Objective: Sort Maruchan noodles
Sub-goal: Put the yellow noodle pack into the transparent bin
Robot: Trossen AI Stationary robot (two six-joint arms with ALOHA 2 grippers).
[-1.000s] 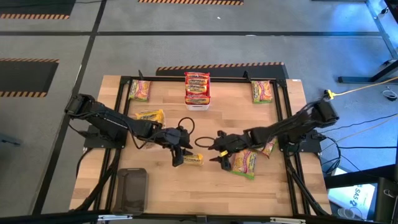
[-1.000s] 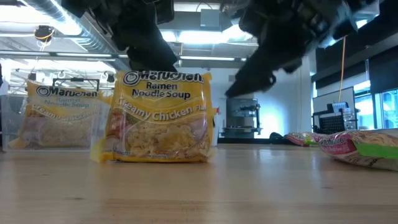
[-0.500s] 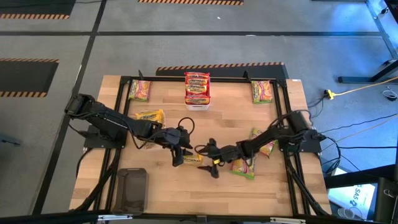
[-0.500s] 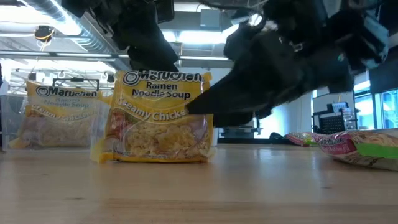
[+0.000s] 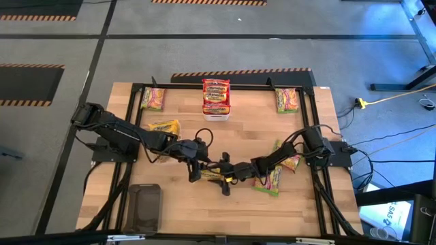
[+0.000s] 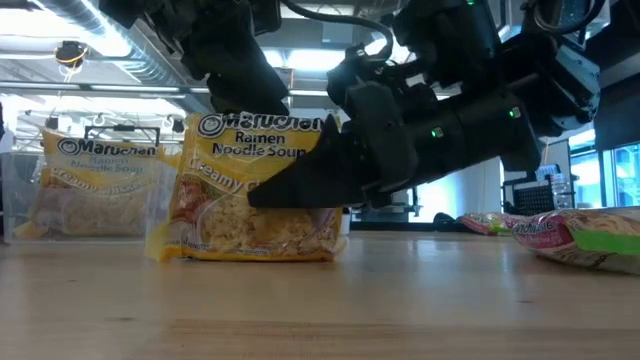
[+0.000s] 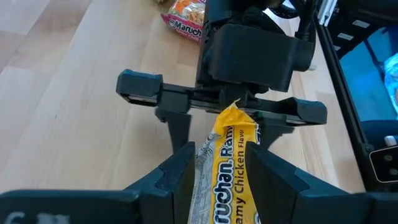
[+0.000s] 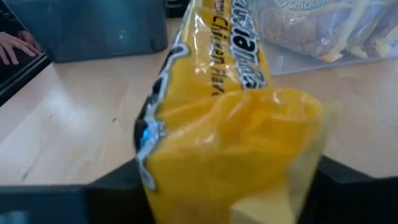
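A: Where is the noodle packet being handled?

B: A yellow noodle packet [image 6: 255, 190] stands on its long edge near the middle of the wooden table [image 5: 177, 204], toward the front. The left gripper [image 5: 195, 170] clenches it from above, one dark finger [image 7: 171, 177] on each flat face.

A: And the other arm?

B: The right gripper [image 5: 227, 178] reaches in low from the right side and meets the same packet end-on. In the left wrist view its fingers are spread on either side of the packet's crimped end, not pinching it. In the right wrist view the yellow end fills the space between them.

A: What else lies on the table?

B: A second yellow packet [image 5: 164, 126] stands in a clear bin behind the left arm. Pink and green packets [image 5: 271, 178] lie under and beside the right arm. One more pink and green packet [image 5: 153, 98] is in the far left corner, and another [image 5: 287, 100] in the far right corner. A white bin [image 5: 216, 96] at the far edge holds red and orange packets. A dark tray [image 5: 144, 205] sits at the front left.
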